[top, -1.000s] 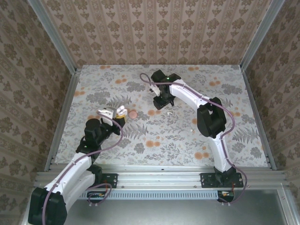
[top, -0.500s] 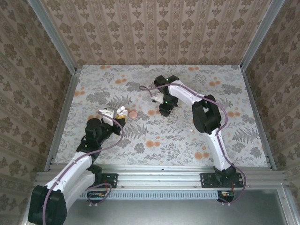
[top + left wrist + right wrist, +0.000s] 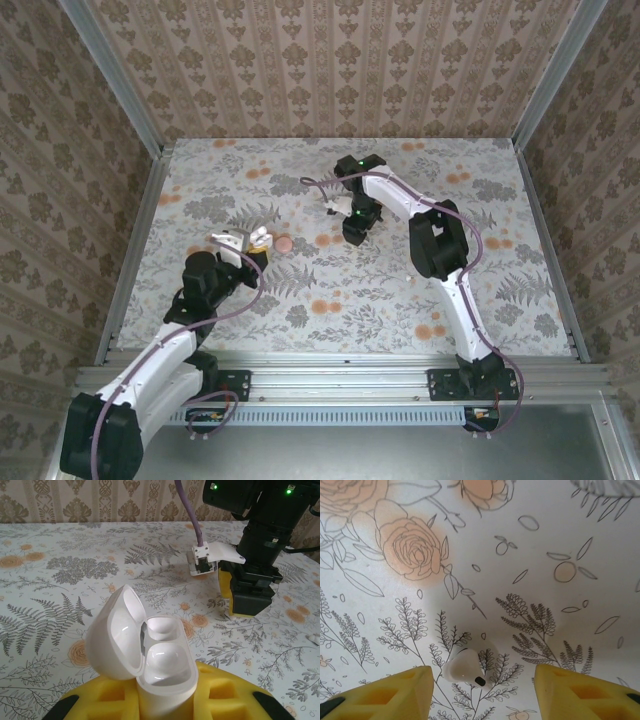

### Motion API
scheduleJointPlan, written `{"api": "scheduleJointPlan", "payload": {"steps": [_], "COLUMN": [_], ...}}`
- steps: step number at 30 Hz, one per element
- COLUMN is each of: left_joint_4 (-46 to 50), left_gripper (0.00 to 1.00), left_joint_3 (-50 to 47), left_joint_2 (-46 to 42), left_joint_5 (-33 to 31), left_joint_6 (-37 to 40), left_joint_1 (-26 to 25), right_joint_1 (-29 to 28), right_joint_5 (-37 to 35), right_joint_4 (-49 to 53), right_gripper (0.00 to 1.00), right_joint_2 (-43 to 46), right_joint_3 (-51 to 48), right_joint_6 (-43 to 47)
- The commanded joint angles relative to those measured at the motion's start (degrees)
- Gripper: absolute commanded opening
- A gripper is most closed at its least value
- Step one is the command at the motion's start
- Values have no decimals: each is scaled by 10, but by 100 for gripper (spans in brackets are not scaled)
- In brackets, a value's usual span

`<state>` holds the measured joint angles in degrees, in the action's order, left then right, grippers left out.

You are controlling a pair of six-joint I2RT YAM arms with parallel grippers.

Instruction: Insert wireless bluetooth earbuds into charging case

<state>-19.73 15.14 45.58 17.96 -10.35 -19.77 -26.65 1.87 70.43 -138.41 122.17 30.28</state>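
Pretty tidy scene on the floral worktop (image 3: 330, 295). A round pinkish-orange disc (image 3: 284, 243) is sitting at 3 o'clock of the left end effector (image 3: 245, 240), near it but apart. The lane between the two arms is looking open. A purple cable (image 3: 192, 515) is drooping down past the right arm's wrist.

The left arm is lying low, reaching from its base at 7 o'clock toward 1 o'clock. Its end effector is clenching the charging case (image 3: 162, 665) between the yellow pads (image 3: 220, 692). The case is standing upright, with the lid flipped open toward 11 o'clock and the glossy wells facing up.

The right arm is folding back from its elbow toward 11 o'clock. It's pointing the right end effector (image 3: 354, 230) straight down, around 12 o'clock of the worktop's centre. Its jaws are standing apart, released. One earbud (image 3: 465, 669) is lying flat on the print between the fingers (image 3: 395, 692), touching neither.

In the left wrist view, a small white bit (image 3: 314, 639) is peeking in at the 3 o'clock edge, too cut off to identify.
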Motion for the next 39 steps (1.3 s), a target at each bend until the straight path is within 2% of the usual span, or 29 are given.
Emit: {"api": "scheduleJointPlan", "payload": {"steps": [1,13,22,27,35,39], "left_joint_4": [-17,-18,-17,-17,-6,-8], "left_gripper": [11,11,11,11,11,11], "left_joint_3": [20,22,19,19,18,18], "left_joint_2": [4,3,1,-2,-9,-15], "left_joint_5": [4,19,23,23,18,6], "left_joint_6": [-7,-7,-7,-8,-6,-6], "left_joint_1": [3,3,4,3,4,4], "right_joint_1": [2,2,2,4,23,41], "right_joint_5": [14,52,131,77,19,36], "right_joint_4": [45,103,101,71,-4,-26], "right_gripper": [57,56,55,53,56,57], "right_joint_2": [-14,-9,39,73,98,88], "right_joint_3": [16,4,-28,-50,-52,-48], "right_joint_6": [5,-15,-32,-67,-117,-137]}}
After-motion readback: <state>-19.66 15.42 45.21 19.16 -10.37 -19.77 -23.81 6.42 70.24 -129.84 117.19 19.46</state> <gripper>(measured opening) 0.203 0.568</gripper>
